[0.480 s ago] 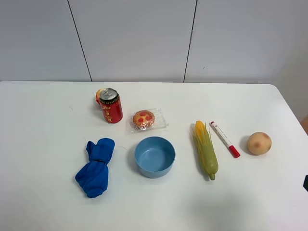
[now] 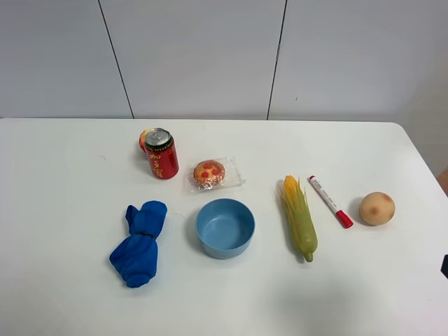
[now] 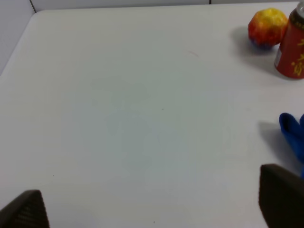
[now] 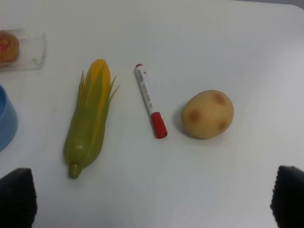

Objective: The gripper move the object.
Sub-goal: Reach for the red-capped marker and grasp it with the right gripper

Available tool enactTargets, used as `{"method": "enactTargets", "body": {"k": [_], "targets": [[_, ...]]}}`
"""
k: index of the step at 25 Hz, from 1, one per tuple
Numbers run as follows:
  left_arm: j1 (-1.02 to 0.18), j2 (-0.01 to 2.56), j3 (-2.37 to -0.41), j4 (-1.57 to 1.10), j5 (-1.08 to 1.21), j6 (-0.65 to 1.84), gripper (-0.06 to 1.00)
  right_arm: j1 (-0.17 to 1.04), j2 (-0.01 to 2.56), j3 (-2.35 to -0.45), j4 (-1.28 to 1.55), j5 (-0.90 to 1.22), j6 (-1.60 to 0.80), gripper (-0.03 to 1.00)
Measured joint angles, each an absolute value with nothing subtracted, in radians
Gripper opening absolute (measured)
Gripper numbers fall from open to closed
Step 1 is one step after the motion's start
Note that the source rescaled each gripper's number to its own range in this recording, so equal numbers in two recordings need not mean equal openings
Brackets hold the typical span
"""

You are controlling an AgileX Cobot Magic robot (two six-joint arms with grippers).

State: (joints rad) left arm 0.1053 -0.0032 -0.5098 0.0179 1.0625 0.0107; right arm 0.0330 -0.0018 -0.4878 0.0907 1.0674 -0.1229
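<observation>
Marker pen (image 2: 328, 201): slim, straight cylinder of smooth white plastic, glossy red cap at one end, red printing along the barrel, too small to read. Flat on the matte white desk (image 2: 63, 175), right of centre in the high view, between corn cob (image 2: 299, 218) and potato (image 2: 377, 208), touching neither. Long axis diagonal: uncapped, red-tipped end toward the back wall (image 2: 196, 56) and near the cob's yellow tip, capped end toward the desk's front, just beside the potato.

Cob: tapered, yellow kernels in green husk, lying roughly alongside the pen. Potato: rounded, tan, dull skin with brownish blotches. Elsewhere: shallow round blue bowl (image 2: 225, 227); bunched blue cloth (image 2: 140, 241); upright red metal can (image 2: 161, 154); round pastry (image 2: 209, 172) in a clear crinkled wrapper.

Red-yellow fruit (image 3: 268, 26) mostly hidden behind the can from above. Can, cloth and bowl cut off at wrist-view edges.

Left gripper (image 3: 152, 206) and right gripper (image 4: 152, 199): only the dark fingers (image 4: 16, 198) visible, at opposite frame corners, spread wide, released, grasping nothing, clear of the pen.

Small black fragment (image 2: 445, 266) at the high view's right edge, cut off, not identifiable.
</observation>
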Motion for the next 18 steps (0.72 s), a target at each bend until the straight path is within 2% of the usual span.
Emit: {"method": "enactTargets", "body": {"k": [18], "targets": [[0.105,-0.003,-0.510,0.018,1.062,0.011,1.00,0.033,-0.002,-0.488,0.090,1.067,-0.121,1.00]]}}
